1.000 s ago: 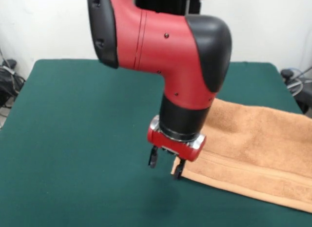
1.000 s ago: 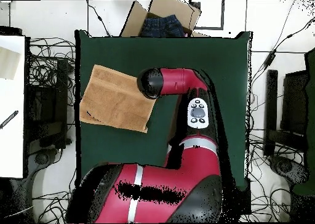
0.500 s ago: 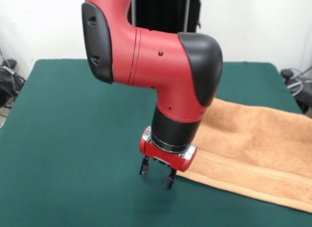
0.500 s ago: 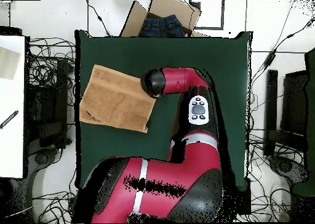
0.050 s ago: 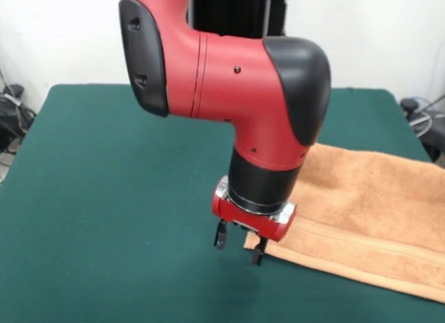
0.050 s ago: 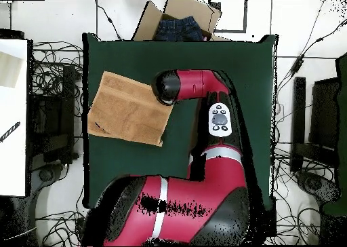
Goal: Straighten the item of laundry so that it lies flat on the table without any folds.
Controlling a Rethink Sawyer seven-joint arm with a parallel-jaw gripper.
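One dark green table (image 5: 104, 198) is seen before a white wall, ringed by cables on the floor. One cardboard box (image 6: 177, 19) with dark denim is seen past its far edge in the overhead view. One orange-tan towel (image 5: 361, 212) is spread at the table's right side in the front view. One gripper (image 5: 240, 243) is held at the towel's corner, fingers apart, nothing clamped.

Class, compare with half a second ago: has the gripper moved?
Yes. In the front view the gripper has shifted right, back to the towel's near corner.
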